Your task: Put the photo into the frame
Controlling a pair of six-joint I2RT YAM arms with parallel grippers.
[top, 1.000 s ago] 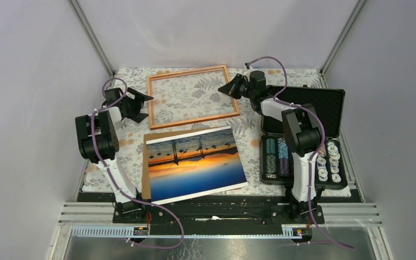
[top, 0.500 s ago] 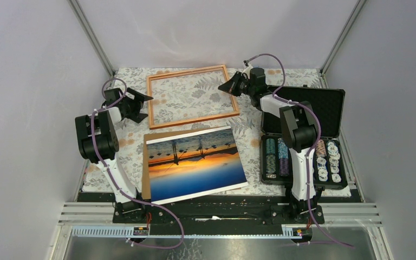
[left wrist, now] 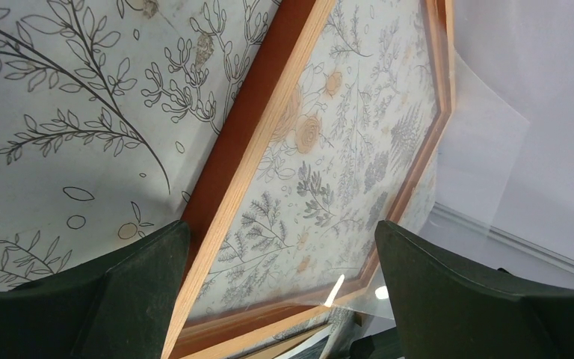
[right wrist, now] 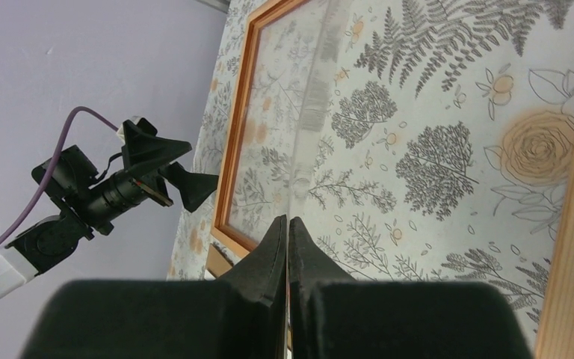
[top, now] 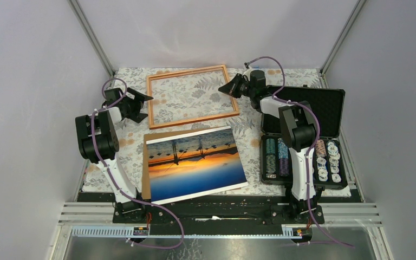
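Photo [top: 196, 162] lies face up at the near centre of the table, on a brown backing board [top: 145, 168] that shows along its left and far edges. It is not in the frame [top: 187, 71], which lies flat just beyond it.

My left gripper [top: 147, 108] hangs beside the frame's left rail, jaws wide apart and holding nothing. My right gripper [top: 222, 88] is at the frame's right rail, jaws pressed together. A clear streak runs to the tips in the wrist view; I cannot tell whether it is pinched.

Since a second ago only my right arm has shifted slightly; photo, frame and left arm are unchanged.

Floral-print cloth [top: 249, 130] covers the table, with pale walls around. An open black case [top: 303, 105] of chips sits on the right, its markings too small to read.
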